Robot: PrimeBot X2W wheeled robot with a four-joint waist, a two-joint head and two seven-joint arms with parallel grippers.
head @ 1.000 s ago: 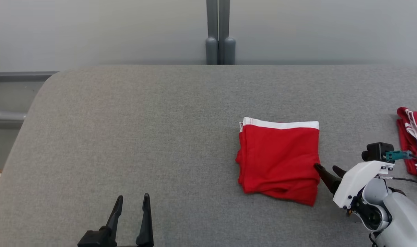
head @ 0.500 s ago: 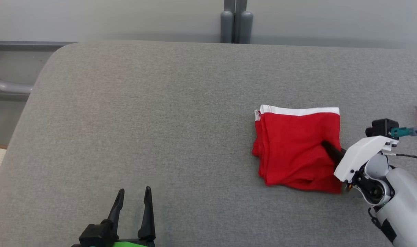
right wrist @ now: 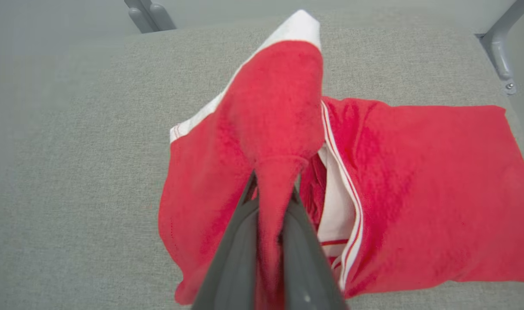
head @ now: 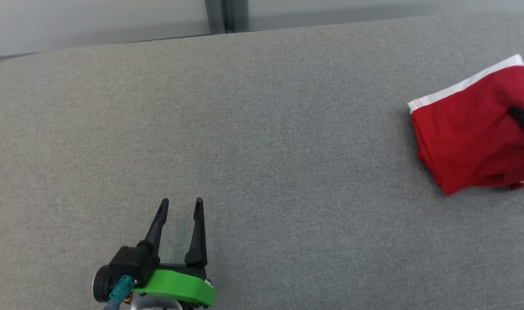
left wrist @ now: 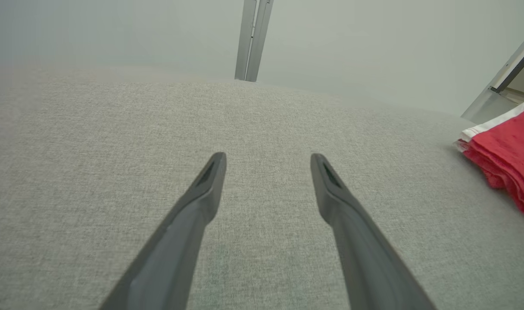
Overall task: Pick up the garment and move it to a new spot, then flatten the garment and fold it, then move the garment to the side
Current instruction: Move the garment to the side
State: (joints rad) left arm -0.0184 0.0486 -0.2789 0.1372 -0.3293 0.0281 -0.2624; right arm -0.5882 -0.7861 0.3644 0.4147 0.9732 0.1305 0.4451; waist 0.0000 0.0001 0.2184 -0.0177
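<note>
While the right gripper (right wrist: pixel 275 183) is clenched on the folded red garment (head: pixel 469 129) at the head view's right edge, the left gripper (head: pixel 180 204) stands spread and empty at lower left. This seems to be the move-aside step. Next, lay the garment down flat, fold unbroken, then release.

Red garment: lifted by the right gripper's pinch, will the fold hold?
Probably floppy: the red garment bunches into a peak where the right gripper pinches it. Its layer edges lie loose, so the fold may sag open.
</note>
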